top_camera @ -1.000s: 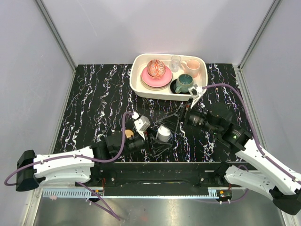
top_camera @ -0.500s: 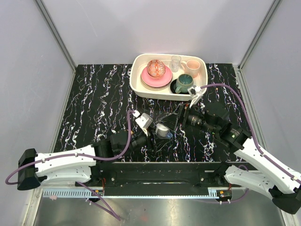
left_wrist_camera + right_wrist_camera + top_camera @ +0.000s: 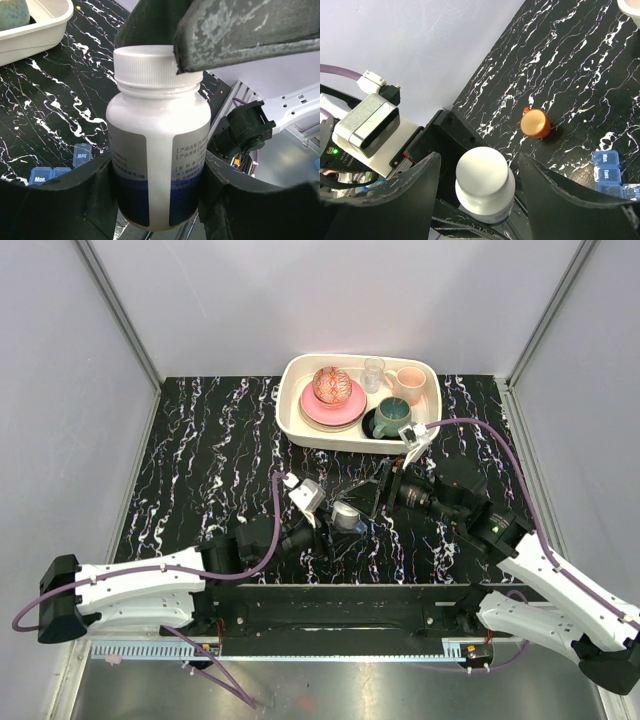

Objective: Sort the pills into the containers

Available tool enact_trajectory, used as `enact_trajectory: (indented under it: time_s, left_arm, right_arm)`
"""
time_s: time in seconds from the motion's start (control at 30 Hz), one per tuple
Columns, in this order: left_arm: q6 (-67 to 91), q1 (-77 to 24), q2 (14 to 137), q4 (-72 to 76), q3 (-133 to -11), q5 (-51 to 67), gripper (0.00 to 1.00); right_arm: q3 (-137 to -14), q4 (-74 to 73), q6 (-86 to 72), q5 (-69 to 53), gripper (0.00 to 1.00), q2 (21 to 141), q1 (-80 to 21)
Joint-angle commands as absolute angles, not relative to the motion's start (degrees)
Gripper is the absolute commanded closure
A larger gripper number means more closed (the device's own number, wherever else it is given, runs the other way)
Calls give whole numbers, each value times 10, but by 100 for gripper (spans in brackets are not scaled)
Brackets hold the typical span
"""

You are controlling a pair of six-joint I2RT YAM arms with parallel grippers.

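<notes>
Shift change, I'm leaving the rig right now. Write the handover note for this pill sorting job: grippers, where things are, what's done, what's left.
Left gripper: shut on the white bottle, gripped around its body.
Right gripper: open, a finger on either side of the bottle's cap, not yet clamped on it.
Orange cup: on the table, looks empty.
Blue pill box: on the table near the cup, not touching it.
Done: bottle picked up and brought to the right gripper.
Left: take the cap off, get the pills out, sort them into cup and box.
</notes>
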State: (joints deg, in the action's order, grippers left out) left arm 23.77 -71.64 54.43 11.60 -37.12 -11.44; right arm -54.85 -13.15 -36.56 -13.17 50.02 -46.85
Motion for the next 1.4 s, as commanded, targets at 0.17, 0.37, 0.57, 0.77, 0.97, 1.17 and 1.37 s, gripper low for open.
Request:
enact_trajectory:
  time_s: [0.17, 0.37, 0.57, 0.77, 0.97, 1.17, 1.37]
  left_arm:
    - [231, -715, 553, 134, -409, -129, 100]
    - [229, -715, 557, 132, -411, -127, 100]
    - [232, -715, 550, 134, -406, -126, 100]
    - [231, -715, 525, 155, -380, -85, 100]
    - [214, -715, 492, 235, -334, 18, 100]
    - [205, -715, 498, 253, -330, 89, 100]
    - [201, -715, 496, 244, -332, 100, 100]
  right_arm:
    - [-545, -111, -357, -146, 31, 501, -472]
    - [-540, -112, -354, -145, 46, 498, -472]
    - [-537, -112, -337, -154, 83, 494, -472]
    - [-536, -110, -276, -203, 99, 467, -472]
    - [-532, -77, -231, -291, 100, 432, -472]
    - [-513, -16, -247, -333, 100, 403, -472]
    - [-521, -31, -238, -308, 100, 410, -472]
